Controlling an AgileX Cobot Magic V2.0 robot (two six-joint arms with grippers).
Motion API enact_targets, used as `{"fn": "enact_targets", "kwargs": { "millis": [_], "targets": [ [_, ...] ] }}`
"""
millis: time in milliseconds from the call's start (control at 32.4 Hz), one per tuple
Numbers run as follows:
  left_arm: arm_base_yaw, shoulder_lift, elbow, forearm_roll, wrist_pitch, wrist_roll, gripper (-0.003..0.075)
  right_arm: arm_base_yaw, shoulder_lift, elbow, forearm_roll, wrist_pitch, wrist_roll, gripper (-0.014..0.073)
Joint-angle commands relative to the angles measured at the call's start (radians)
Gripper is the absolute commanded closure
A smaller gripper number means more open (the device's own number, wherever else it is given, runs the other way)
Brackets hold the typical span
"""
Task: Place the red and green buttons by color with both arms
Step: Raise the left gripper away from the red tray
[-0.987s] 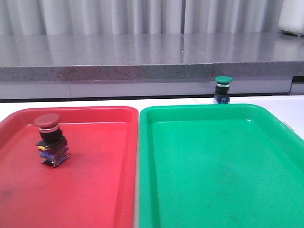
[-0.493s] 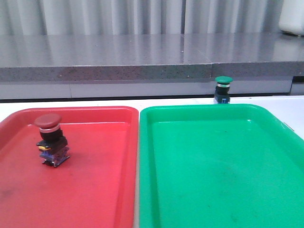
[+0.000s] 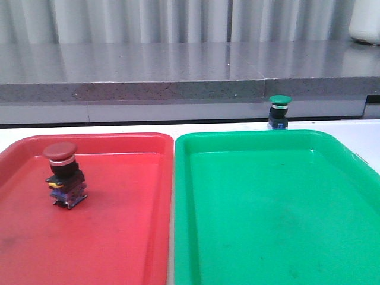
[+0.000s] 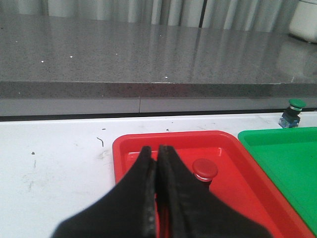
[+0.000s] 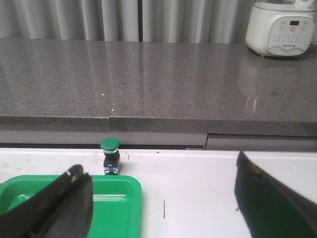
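Front view shows two trays side by side on a white table: a red tray [image 3: 119, 237] on your left and a green tray [image 3: 279, 225] on your right. The red button [image 3: 62, 172] already stands upright inside the red tray, toward its left side. The green button [image 3: 278, 111] stands upright on the bare table, just beyond the far rim of the green tray and not in it.

The next move likely turns on that gap. In the right wrist view, the green button [image 5: 110, 156] lies ahead of your right gripper [image 5: 163, 218], off toward the finger that hangs over the green tray's corner [image 5: 124, 198]. Its long axis points straight up, cap on top. Those jaws are spread wide with nothing between them. Your right arm is the nearer one.

Your left gripper [image 4: 157, 188] is pressed closed on nothing, held high and short of the red tray [image 4: 173, 141], with the red button [image 4: 204, 169] well beyond its tips.

Compared with the front views from a second ago, nothing has shifted: both buttons and both trays sit where they were.
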Motion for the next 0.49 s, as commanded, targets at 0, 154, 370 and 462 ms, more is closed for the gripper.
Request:
{"fn": "enact_targets", "kwargs": {
  "millis": [0, 154, 370, 462],
  "targets": [
    [-0.006, 0.007, -0.026, 0.015, -0.078, -0.008, 0.0740, -0.004, 0.120, -0.040, 0.000, -0.145, -0.005, -0.0010],
    [-0.006, 0.007, -0.026, 0.015, -0.078, -0.008, 0.0740, -0.004, 0.414, -0.125, 0.000, -0.220, -0.005, -0.0010],
    [-0.006, 0.007, -0.026, 0.015, -0.078, -0.008, 0.0740, 0.076, 0.774, -0.346, 0.006, -0.215, -0.005, -0.0010],
    [-0.006, 0.007, -0.026, 0.015, -0.078, -0.008, 0.0740, 0.136, 0.936, -0.473, 0.016, -0.166, 0.006, -0.0010]
  ]
}}
